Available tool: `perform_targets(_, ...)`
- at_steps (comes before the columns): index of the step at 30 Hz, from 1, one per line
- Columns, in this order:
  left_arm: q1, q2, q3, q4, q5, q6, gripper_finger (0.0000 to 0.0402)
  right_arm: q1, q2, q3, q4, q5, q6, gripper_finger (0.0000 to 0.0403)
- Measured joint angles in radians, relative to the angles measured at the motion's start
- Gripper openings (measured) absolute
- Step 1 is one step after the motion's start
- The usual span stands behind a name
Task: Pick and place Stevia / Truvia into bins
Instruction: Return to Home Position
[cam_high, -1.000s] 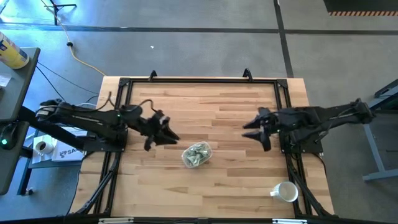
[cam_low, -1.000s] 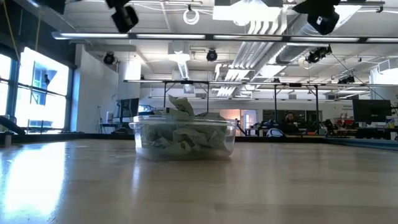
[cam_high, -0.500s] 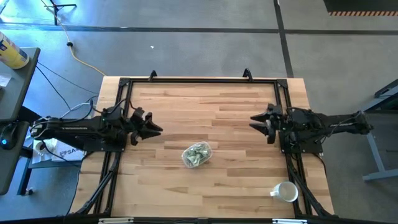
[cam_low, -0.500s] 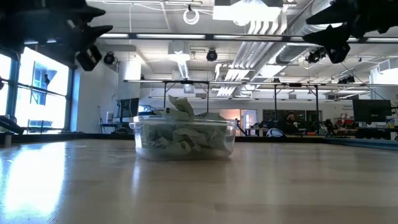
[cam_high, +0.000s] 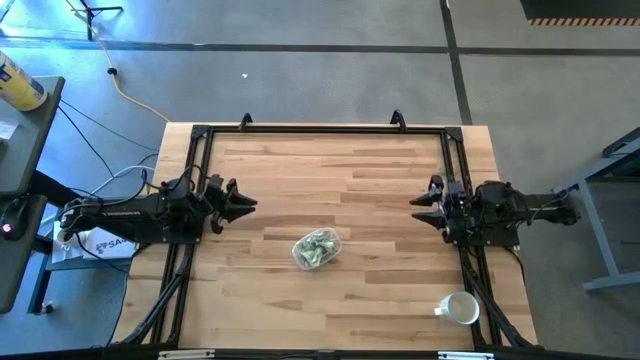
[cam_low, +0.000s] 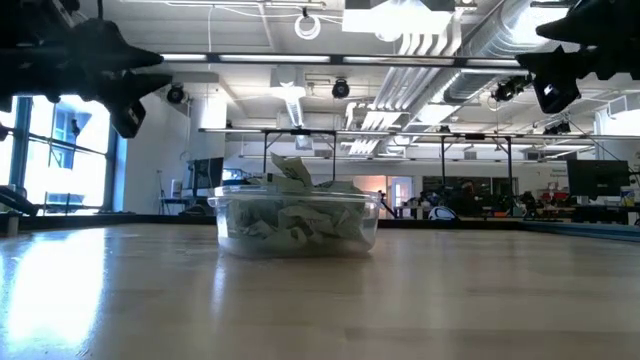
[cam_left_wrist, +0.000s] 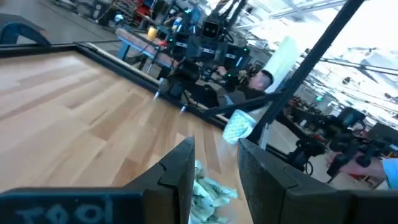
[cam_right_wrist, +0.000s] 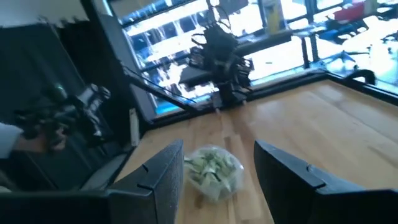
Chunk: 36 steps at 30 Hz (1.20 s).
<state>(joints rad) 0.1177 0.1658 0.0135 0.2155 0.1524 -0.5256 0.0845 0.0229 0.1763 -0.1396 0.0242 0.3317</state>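
The bin (cam_high: 316, 248), a small clear tub, stands on its base at the middle of the wooden table. It is heaped with pale green and white Stevia / Truvia packets (cam_low: 292, 215), and some stick up above its rim. My left gripper (cam_high: 247, 203) hovers open by the table's left rail, pointing level at the bin (cam_left_wrist: 208, 193). My right gripper (cam_high: 416, 208) hovers open by the right rail and faces the bin (cam_right_wrist: 214, 168) from the other side. Nothing is between the fingers of my left gripper (cam_left_wrist: 216, 146) or my right gripper (cam_right_wrist: 219, 148).
A white mug (cam_high: 460, 308) sits near the table's near right corner. A black rail frame (cam_high: 320, 129) runs around the tabletop. Bare wood lies between each gripper and the bin. A side table with a yellow bottle (cam_high: 20, 82) stands off the left edge.
Both arms have drawn back from the bin and sunk lower. My left gripper has gone toward the table's left edge and my right gripper toward its right edge, and both have levelled out. The bin and its packets have stayed put.
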Motion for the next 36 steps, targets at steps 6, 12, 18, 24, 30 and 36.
perform_targets(6,0.000,0.000,0.000,-0.140,-0.014,-0.009,0.0154,0.000,0.005,-0.058,-0.011,0.032,0.005,0.0185)
perform_targets(12,0.000,0.018,0.001,-0.191,-0.032,-0.002,0.0154,0.000,0.016,-0.080,-0.106,0.029,0.006,0.0186)
perform_targets(18,0.000,0.018,0.001,-0.197,-0.032,-0.002,0.0154,0.000,0.015,-0.074,-0.148,0.029,0.004,0.0186)
perform_targets(24,0.000,0.018,0.001,-0.197,-0.033,-0.002,0.0154,0.000,0.016,-0.073,-0.151,0.029,0.003,0.0186)
perform_targets(30,0.000,0.018,0.001,-0.197,-0.033,-0.002,0.0154,0.000,0.016,-0.073,-0.152,0.029,0.003,0.0186)
perform_targets(36,0.000,0.018,0.001,-0.197,-0.033,-0.003,0.0154,0.000,0.016,-0.073,-0.152,0.029,0.003,0.0186)
